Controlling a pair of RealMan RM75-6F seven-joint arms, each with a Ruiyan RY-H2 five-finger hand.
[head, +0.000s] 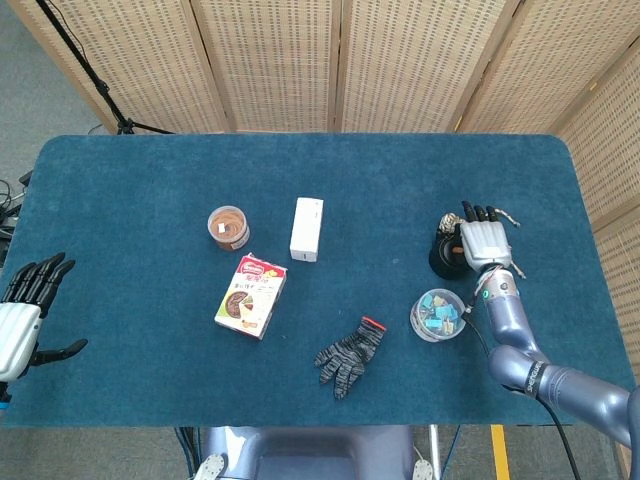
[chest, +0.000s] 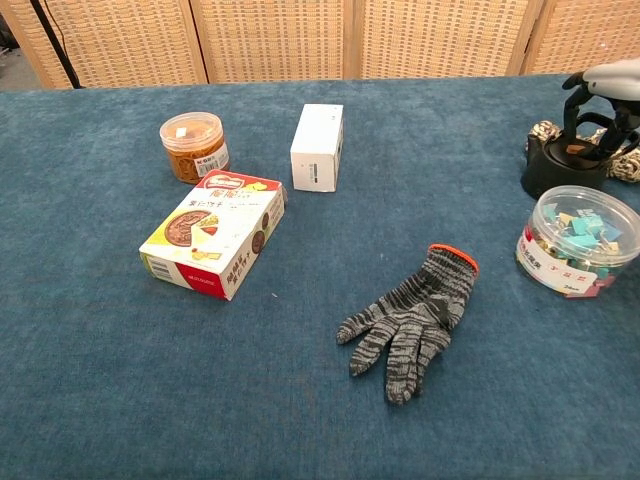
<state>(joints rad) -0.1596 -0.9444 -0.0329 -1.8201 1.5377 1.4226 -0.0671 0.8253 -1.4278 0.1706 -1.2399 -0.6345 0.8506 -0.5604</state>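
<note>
A: The right hand (head: 482, 243) hovers over the black pot (head: 446, 258), fingers spread and curled downward around its top, holding nothing as far as I can see.

B: And the pot's place?

A: Just behind the clear tub of clips (chest: 577, 240), which sits right of the grey glove (chest: 412, 321) on the worktop (head: 140, 200). A coil of rope (chest: 543, 131) lies touching it.

B: How would it handle?

A: Rigid, probably fairly weighty and smooth; I'd grip its body from both sides, not the rim.

B: The left hand (head: 22, 315)?

A: Open, fingers apart, far left of the glove.
</note>
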